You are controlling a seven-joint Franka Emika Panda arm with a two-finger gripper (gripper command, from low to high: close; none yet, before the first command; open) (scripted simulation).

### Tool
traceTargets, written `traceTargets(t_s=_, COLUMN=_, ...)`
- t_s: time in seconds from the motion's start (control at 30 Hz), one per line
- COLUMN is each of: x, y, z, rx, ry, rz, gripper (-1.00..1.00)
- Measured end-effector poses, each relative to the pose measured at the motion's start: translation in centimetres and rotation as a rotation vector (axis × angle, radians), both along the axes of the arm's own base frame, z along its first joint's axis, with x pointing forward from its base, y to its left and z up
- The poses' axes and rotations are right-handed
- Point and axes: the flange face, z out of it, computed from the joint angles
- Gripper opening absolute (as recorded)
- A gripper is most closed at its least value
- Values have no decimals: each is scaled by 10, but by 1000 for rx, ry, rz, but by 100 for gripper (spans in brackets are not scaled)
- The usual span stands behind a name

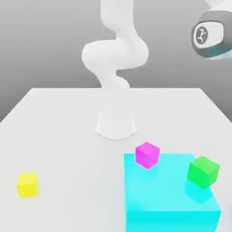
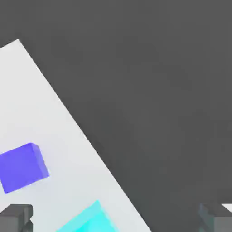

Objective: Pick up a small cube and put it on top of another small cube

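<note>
The landmark is the cyan block [image 1: 170, 181], which lies on the white table [image 1: 68, 136], toward the exterior view's right. The gripper [image 2: 116, 218] is wide open and empty. In the hand view its two fingers [image 2: 16, 218] stand far from each other, and one corner of the cyan block is seen between them, well below and apart from them. The gripper is high above the level of the cyan block and touches none of the cubes. The wrist of the arm [image 1: 211, 35] is also much higher than the cyan block, toward the exterior view's right of it.

The small cubes of the task are of several colours, and I cannot tell which one must be picked up. The magenta cube [image 1: 147, 155] is at the far edge of the cyan block, near its corner on the exterior view's left. The green cube [image 1: 203, 172] is at the edge of the cyan block on the exterior view's right, and it is tilted. For both of these cubes, I cannot tell how exactly they are supported. The yellow cube [image 1: 28, 185] is on the table, well apart from the cyan block, toward the exterior view's left. The blue cube [image 2: 21, 167] is seen in the hand view, on the table near the cyan block, with a gap between them. The arm base [image 1: 116, 124] stands farther back than the cyan block.
</note>
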Motion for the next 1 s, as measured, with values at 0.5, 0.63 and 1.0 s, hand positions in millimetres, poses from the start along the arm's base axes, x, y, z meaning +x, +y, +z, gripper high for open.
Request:
traceTargets(t_s=0.5, x=-44, y=64, z=-186, rx=-92, ry=142, rz=282, gripper=-100)
traceTargets(t_s=0.63, x=-44, y=64, z=-178, rx=-93, ry=142, rz=283, gripper=-100)
traceTargets(t_s=1.0, x=-54, y=6, z=-45, rx=-90, ry=145, rz=159, gripper=-100)
